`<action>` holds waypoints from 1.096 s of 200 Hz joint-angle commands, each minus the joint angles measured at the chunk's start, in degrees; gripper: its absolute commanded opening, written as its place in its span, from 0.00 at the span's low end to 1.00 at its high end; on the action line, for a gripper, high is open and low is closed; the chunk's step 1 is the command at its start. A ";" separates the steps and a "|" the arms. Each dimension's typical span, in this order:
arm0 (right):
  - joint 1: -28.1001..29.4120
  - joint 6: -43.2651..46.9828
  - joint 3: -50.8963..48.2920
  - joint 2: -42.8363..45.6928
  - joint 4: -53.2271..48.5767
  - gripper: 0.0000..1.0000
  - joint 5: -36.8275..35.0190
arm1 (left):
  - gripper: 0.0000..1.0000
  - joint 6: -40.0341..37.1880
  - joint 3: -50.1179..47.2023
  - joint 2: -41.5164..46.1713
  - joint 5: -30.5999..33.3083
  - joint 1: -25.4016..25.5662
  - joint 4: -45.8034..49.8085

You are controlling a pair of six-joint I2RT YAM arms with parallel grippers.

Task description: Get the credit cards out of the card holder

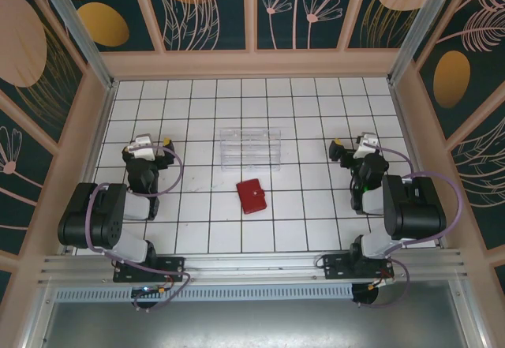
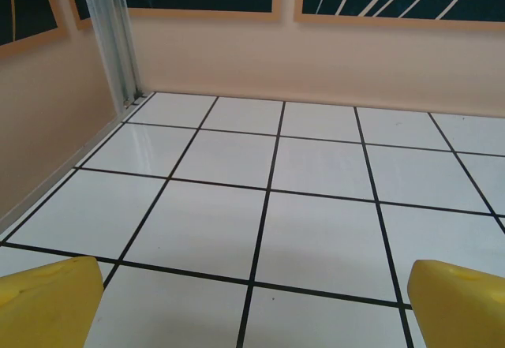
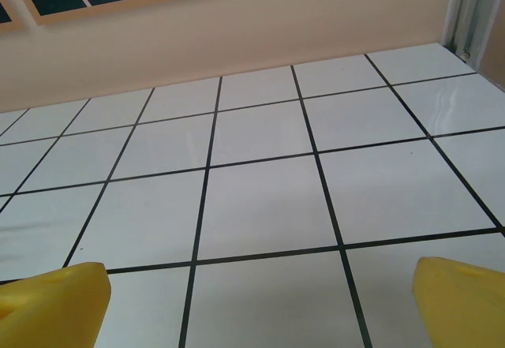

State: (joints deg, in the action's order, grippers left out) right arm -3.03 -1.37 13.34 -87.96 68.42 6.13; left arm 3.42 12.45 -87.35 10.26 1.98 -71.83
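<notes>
The card holder (image 1: 252, 196), a small red wallet, lies folded shut on the white tiles near the table's middle, slightly tilted. The credit cards are hidden; none lies on the tiles. My left gripper (image 1: 150, 142) rests at the left, well apart from the wallet, and my right gripper (image 1: 357, 145) rests at the right, equally far off. In the left wrist view the left gripper (image 2: 252, 308) is open, its yellow fingertips (image 2: 47, 301) wide apart over bare tiles. The right gripper (image 3: 260, 304) is open too, with yellow fingertips (image 3: 55, 301) spread and nothing between them.
A clear plastic tray (image 1: 250, 148) stands one tile behind the wallet. Beige walls (image 1: 252, 64) enclose the tiled table on three sides, with a metal post (image 2: 118, 40) in the far left corner. The arm bases sit on the rail (image 1: 252, 265) at the near edge.
</notes>
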 commanded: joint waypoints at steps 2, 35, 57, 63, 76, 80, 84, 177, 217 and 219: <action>-0.13 1.17 0.30 -0.16 2.41 0.99 0.20 | 0.99 0.10 0.78 0.34 -0.77 -0.31 -1.64; -0.14 1.09 0.28 -0.18 2.50 0.99 0.20 | 0.99 0.14 0.74 0.34 -0.78 -0.32 -1.64; -0.11 1.15 0.32 -0.19 2.50 0.99 0.20 | 0.99 0.10 0.69 0.41 -0.77 -0.31 -1.64; -0.11 1.13 0.34 -0.16 2.50 0.99 0.20 | 0.99 0.10 0.73 0.32 -0.77 -0.35 -1.64; -0.13 1.10 0.29 -0.18 2.50 0.99 0.20 | 0.99 0.10 0.73 0.32 -0.77 -0.31 -1.64; -0.14 1.10 0.30 -0.19 2.50 0.99 0.20 | 0.99 0.10 0.78 0.34 -0.76 -0.31 -1.64; -0.10 1.10 0.30 -0.14 2.50 0.99 0.24 | 0.99 0.17 0.74 0.34 -0.77 -0.31 -1.64; 1.35 0.66 2.04 1.67 -1.81 0.99 -5.56 | 0.99 0.00 0.36 0.98 -0.46 -0.30 -2.19; 5.65 2.09 8.45 10.33 -21.43 0.99 -11.47 | 0.98 2.92 8.11 13.05 0.67 -0.22 22.26; 5.97 1.96 8.87 10.79 -22.86 0.99 -11.77 | 0.98 3.53 8.58 13.71 0.71 -0.29 23.69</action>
State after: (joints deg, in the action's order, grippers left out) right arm 0.36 -0.43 17.74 -82.32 57.54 -0.23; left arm 3.62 15.09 -80.64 10.28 1.98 -62.54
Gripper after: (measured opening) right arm 0.990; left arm 0.985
